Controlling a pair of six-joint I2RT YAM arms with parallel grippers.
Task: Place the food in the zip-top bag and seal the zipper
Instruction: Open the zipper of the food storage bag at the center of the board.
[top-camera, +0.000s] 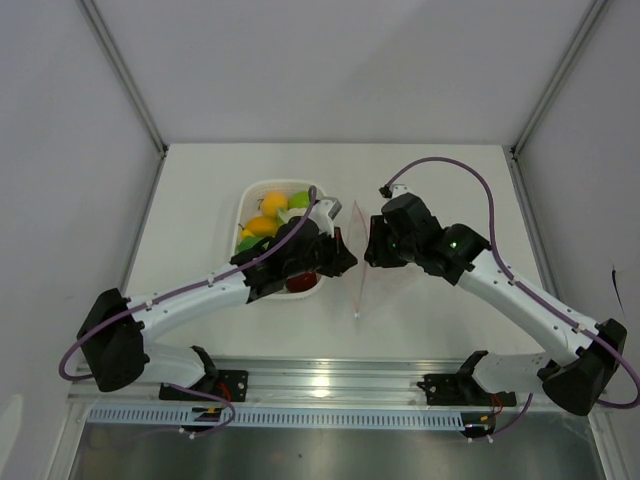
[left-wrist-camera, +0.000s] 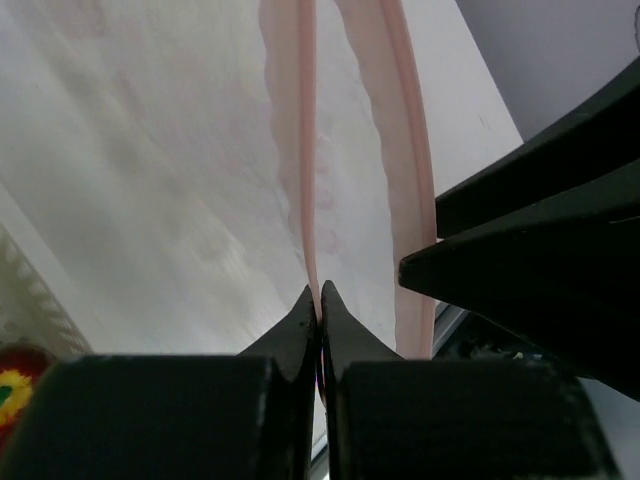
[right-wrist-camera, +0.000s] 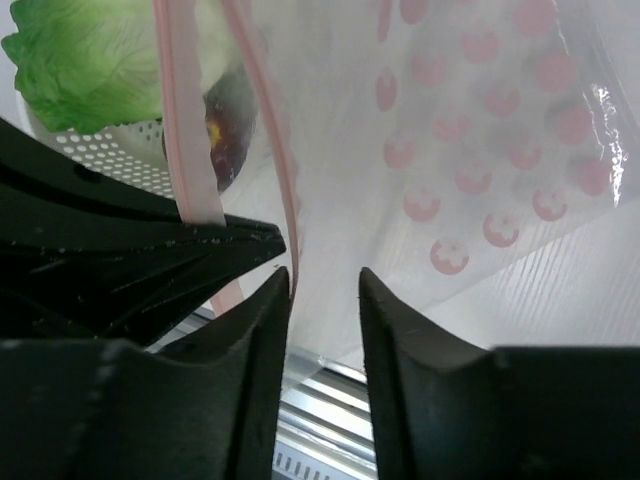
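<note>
Food (top-camera: 272, 212) lies unpacked in the white basket (top-camera: 247, 196) beside the zip-top bag (top-camera: 364, 272), which stands empty-looking between my arms, left end effector (left-wrist-camera: 319, 300) pinched shut on one zipper (left-wrist-camera: 300, 150) lip, right end effector (right-wrist-camera: 325, 285) parted beside the other, so filling and sealing remain.

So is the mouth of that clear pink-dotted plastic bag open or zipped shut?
Open. The clear pink-dotted plastic bag's two pink zipper strips run apart, unjoined; the left hand pinches one of them.
</note>
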